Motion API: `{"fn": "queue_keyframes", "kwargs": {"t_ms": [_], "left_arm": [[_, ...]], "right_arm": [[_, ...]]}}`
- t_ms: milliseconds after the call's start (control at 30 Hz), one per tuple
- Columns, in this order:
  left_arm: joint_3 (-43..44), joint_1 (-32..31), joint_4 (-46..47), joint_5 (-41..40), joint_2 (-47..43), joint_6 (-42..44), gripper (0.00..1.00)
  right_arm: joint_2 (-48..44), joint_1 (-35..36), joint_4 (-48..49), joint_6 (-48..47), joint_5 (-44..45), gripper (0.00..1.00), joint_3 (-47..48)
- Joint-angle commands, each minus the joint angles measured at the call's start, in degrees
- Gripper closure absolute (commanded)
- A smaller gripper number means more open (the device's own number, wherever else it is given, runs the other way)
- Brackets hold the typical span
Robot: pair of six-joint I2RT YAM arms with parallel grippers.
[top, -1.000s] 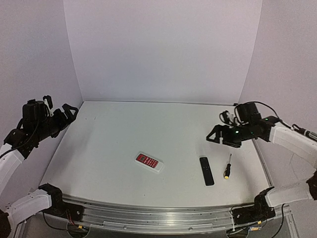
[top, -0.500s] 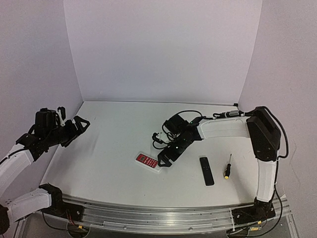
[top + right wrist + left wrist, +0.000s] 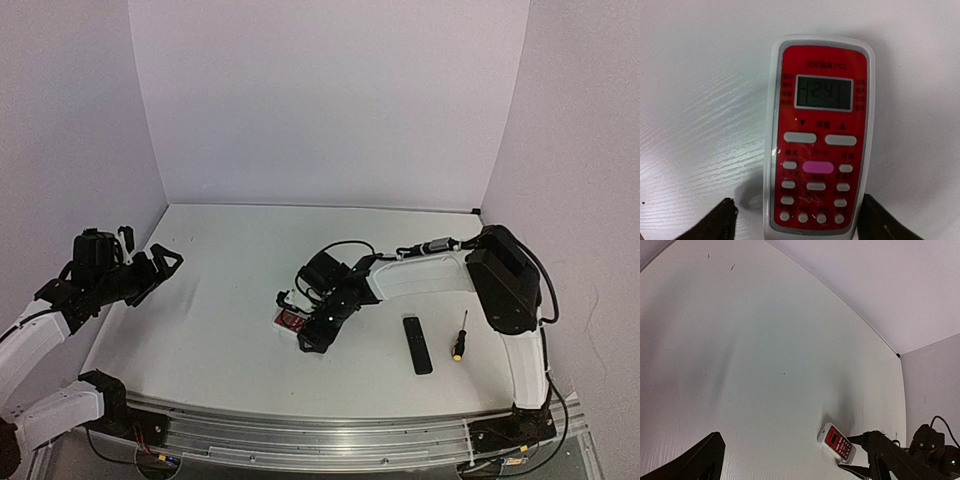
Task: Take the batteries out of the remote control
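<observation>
Over the glossy red-faced remote [image 3: 820,135], right tool [image 3: 799,220] spread, left tool [image 3: 167,260] spread too.

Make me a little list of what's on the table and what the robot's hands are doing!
red remote: face up, middle of the table, screen shows 24
black remote: lying flat, right of the red one
screwdriver: beside the black remote, further right
right hand: open, one finger at each side of the red remote's button end
left hand: open, near the table's left edge, holding nothing
batteries: none showing
</observation>
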Motion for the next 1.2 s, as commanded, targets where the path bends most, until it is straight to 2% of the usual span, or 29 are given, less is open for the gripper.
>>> {"fn": "queue_keyframes", "kwargs": {"t_ms": [0, 133, 300, 400, 500, 567, 700, 800, 1000, 1167], "left_arm": [[-0.11, 0.03, 2.45, 1.22, -0.67, -0.42, 0.0], [-0.59, 0.05, 4.94, 1.92, -0.4, -0.29, 0.0], [-0.73, 0.03, 12.96, 8.83, 2.19, 2.7, 0.0], [-1.1, 0.03, 24.3, 21.52, 5.36, 9.08, 0.0], [-2.21, -0.29, 39.49, 41.69, 9.4, 15.65, 0.0], [-2.0, -2.33, 45.51, 51.38, 12.21, 20.79, 0.0], [3.75, -9.08, 38.7, 54.48, 17.04, 37.82, 0.0], [6.8, -12.7, 33.9, 57.63, 20.19, 47.45, 0.01], [14.13, -18.67, 28.7, 59.77, 27.34, 57.64, 0.0], [18.2, -21.64, 27.99, 63.95, 31.57, 61.22, 0.04]], "right_arm": [[2.68, -0.28, -0.28, 1.57, 0.43, 0.46, 1.03], [1.29, -0.28, 0.04, 5.08, 1.27, 0.75, 0.67], [-6.0, -0.58, 0.05, 16.45, -6.13, 0.91, -0.63], [-12.25, -2.64, -0.81, 24.09, -18.11, 0.96, -1.61], [-16.31, -6.74, -1.18, 33.49, -35.82, 0.99, -3.04], [-18.17, -9.13, -1.25, 38.57, -45.56, 1.0, -3.92], [-21.31, -9.83, -1.35, 43.83, -58.32, 1.0, -4.7], [-23.59, -9.74, -1.35, 47.53, -64.13, 1.0, -3.89], [-25.4, -8.75, -1.26, 51.86, -69.92, 1.0, -1.98], [-24.19, -7.64, -1.17, 54.3, -71.74, 1.0, 0.29]]}}
